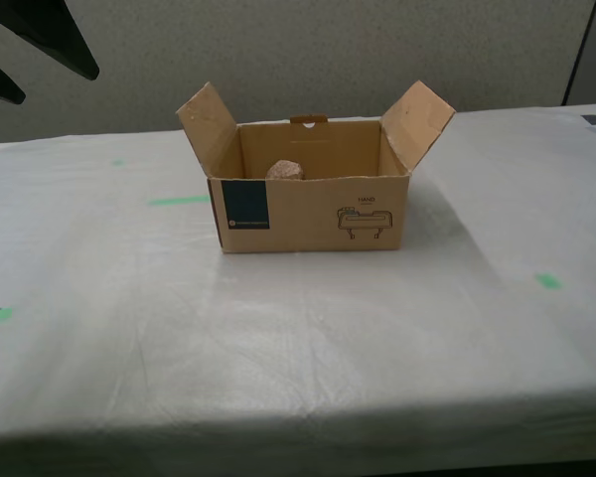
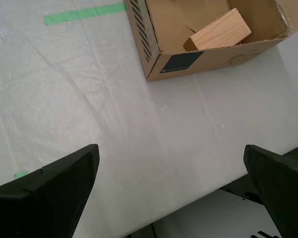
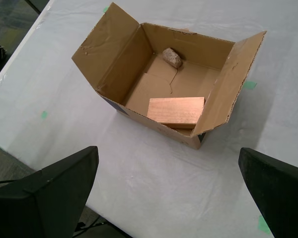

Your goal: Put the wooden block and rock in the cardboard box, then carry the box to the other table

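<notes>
Cardboard box: sitting on the white-draped table, flaps up and open, blue label side facing the exterior camera. Looks to me like this is already the other table, so the carry seems basically done.
Wooden block: inside the box, lying on the floor against the wall beside one raised flap.
Rock: also inside the box, tucked near the wall opposite the block.
My first gripper: jaws spread wide with nothing between them, hovering above the cloth well back from the box, looking down into it.
My second gripper: same deal, jaws wide apart and empty, near the table edge, well clear of the box's label corner.
Green tape: a strip on the cloth just beside the box, plus a few small marks further off.
Step in hand: my guess is it's just the retreat now. Both loads are in and the box is down.
How to do it well: lift both arms up and back from the box, don't clip those upright flaps, and don't drag on the cloth or the box may slide.
</notes>
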Motion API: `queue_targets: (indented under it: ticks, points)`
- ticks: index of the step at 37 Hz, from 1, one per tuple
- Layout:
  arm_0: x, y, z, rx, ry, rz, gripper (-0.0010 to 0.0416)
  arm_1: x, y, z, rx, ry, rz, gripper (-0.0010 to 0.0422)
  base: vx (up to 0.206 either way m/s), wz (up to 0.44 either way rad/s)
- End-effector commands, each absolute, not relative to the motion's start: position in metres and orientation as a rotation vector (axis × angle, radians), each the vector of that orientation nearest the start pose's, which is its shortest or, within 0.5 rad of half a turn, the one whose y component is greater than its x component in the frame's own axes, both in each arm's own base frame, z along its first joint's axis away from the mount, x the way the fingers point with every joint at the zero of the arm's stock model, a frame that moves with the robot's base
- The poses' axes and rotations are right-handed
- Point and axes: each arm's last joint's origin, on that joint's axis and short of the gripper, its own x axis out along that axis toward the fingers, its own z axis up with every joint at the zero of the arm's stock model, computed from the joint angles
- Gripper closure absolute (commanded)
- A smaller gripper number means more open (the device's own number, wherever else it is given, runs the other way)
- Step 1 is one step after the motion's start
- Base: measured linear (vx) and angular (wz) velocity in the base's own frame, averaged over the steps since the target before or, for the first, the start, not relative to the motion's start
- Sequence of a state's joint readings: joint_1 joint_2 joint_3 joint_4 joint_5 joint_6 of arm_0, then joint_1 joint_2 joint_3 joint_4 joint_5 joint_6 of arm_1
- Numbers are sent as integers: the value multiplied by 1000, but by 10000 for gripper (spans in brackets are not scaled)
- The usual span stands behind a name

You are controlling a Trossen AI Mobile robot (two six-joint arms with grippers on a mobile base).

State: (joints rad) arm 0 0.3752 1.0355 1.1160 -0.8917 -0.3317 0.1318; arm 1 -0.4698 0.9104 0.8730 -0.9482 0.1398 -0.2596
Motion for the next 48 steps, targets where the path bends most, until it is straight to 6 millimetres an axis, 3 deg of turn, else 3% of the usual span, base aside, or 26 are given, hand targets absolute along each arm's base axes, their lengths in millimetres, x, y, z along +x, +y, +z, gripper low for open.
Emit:
queue_targets:
  ticks: [1, 48]
  points:
    - [174, 78, 341, 101, 868, 611, 12, 139, -75, 283, -68, 1049, -425, 14, 0, 0]
    - [174, 78, 341, 101, 868, 611, 12, 139, -75, 283, -68, 1048, -425, 14, 0, 0]
